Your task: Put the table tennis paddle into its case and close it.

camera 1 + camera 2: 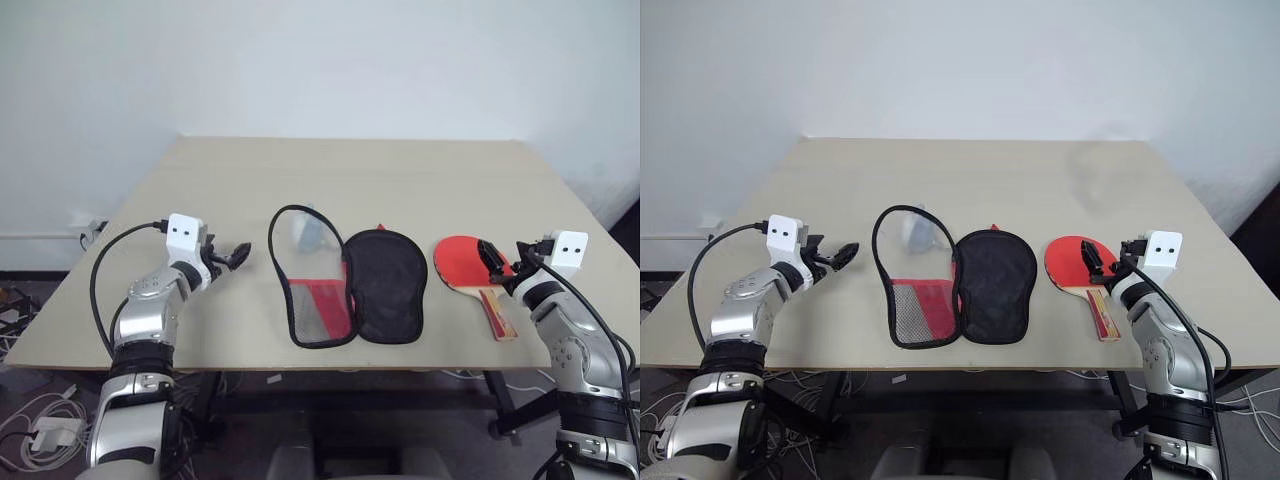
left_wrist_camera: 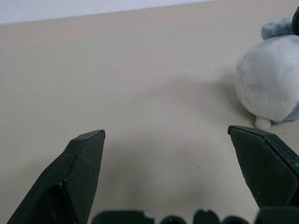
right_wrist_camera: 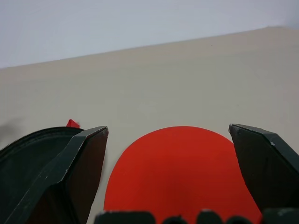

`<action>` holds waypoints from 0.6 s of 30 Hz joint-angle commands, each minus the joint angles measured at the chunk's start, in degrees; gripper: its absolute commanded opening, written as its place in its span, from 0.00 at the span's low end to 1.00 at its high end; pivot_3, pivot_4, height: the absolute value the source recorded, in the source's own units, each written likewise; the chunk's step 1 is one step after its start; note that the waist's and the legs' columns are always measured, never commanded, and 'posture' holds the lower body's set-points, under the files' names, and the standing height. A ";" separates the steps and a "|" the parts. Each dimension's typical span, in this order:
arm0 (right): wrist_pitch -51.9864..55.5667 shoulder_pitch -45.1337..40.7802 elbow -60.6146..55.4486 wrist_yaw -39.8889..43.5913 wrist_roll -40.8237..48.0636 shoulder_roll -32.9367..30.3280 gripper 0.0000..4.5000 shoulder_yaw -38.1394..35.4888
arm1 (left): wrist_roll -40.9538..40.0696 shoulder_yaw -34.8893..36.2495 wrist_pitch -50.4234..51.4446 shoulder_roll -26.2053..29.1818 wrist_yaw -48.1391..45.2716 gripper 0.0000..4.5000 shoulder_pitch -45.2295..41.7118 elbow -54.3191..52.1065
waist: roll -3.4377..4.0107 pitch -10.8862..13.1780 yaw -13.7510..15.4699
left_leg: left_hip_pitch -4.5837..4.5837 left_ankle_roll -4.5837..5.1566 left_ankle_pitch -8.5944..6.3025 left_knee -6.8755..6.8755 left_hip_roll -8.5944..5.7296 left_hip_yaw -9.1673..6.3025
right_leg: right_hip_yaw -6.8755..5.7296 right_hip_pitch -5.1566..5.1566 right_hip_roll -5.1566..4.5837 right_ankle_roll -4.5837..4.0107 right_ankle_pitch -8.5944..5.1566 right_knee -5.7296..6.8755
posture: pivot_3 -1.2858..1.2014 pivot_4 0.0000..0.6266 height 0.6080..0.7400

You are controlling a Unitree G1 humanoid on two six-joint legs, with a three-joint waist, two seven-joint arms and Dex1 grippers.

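The case (image 1: pixel 350 288) lies unzipped and spread open at the table's middle front, its red and mesh half on the left and its black-lined half (image 1: pixel 386 285) on the right. To its right rests the table tennis paddle (image 1: pixel 462 262), red face up, with the wooden handle (image 1: pixel 498 314) pointing toward the front edge. My right gripper (image 1: pixel 492 258) hovers open just over the blade's near side; the right wrist view has the red blade (image 3: pixel 177 177) between its spread fingers. My left gripper (image 1: pixel 232 257) stands open and empty left of the case, above bare table.
A small grey-white plush lump (image 1: pixel 307 230) sits just behind the case's left half, also seen as the plush (image 2: pixel 271 79) ahead of my left gripper. The beige table (image 1: pixel 250 355) has wide bare room at the back. Cables lie on the floor at the left.
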 commanded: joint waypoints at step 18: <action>-1.69 -3.57 -0.14 0.77 -0.87 0.48 1.00 1.27 | -7.47 4.70 8.85 3.15 -3.33 1.00 2.32 -13.89 | 0.00 0.00 -0.03 | 0.00 0.00 0.00 -0.01 0.00 0.00 | 0.00 -0.01 0.00 0.00 0.00 0.01 | 0.52 0.00 1.00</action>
